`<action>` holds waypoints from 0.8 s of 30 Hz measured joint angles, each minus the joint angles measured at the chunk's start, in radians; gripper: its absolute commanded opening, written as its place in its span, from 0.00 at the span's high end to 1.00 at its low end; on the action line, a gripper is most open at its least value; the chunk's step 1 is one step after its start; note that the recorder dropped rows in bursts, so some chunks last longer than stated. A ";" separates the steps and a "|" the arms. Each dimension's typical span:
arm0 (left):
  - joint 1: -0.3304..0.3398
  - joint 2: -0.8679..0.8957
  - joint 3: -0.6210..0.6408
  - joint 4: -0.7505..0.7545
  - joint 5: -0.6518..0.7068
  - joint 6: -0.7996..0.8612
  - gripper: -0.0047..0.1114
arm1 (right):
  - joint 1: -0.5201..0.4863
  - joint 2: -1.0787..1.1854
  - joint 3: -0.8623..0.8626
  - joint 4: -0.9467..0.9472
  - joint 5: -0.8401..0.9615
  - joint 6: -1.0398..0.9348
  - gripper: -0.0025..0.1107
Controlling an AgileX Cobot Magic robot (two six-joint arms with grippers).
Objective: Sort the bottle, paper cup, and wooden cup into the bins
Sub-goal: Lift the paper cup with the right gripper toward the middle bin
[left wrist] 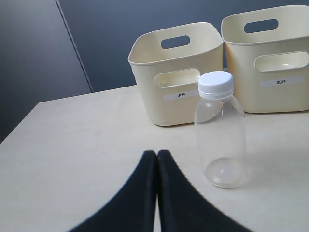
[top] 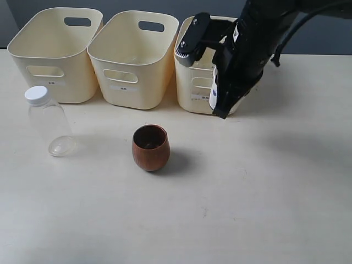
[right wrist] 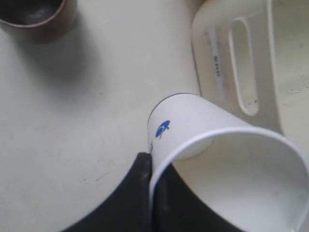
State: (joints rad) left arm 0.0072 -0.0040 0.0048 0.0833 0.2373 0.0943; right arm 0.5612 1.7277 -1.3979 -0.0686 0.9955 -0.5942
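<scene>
Right wrist view: our right gripper [right wrist: 150,169] is pinching the paper cup [right wrist: 227,159] by its rim, lifted off the table [top: 247,209] just before the rightmost of three bins [top: 192,77]. Our left gripper [left wrist: 157,157] is sitting with jaws pressed together, holding nothing, near the bottle [left wrist: 219,130]. We are seeing the wooden cup [top: 150,147] standing upright before the middle bin.

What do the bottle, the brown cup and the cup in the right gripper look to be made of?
The bottle: clear, glossy plastic by the look, since the table shows through it; its white cap is opaque. The brown cup: probably wood, reddish-brown with a matte finish and a dark inside. The cup in the right gripper: likely paper, thin-walled, matte white, with a small blue print.
</scene>
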 measured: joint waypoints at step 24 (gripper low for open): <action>0.000 0.000 0.000 0.000 0.000 0.000 0.96 | 0.011 0.017 -0.046 0.133 -0.656 -0.113 0.98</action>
State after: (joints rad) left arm 0.0072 -0.0040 0.0048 0.0833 0.2373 0.0943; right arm 0.5724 1.7443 -1.4439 0.0640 0.3395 -0.7070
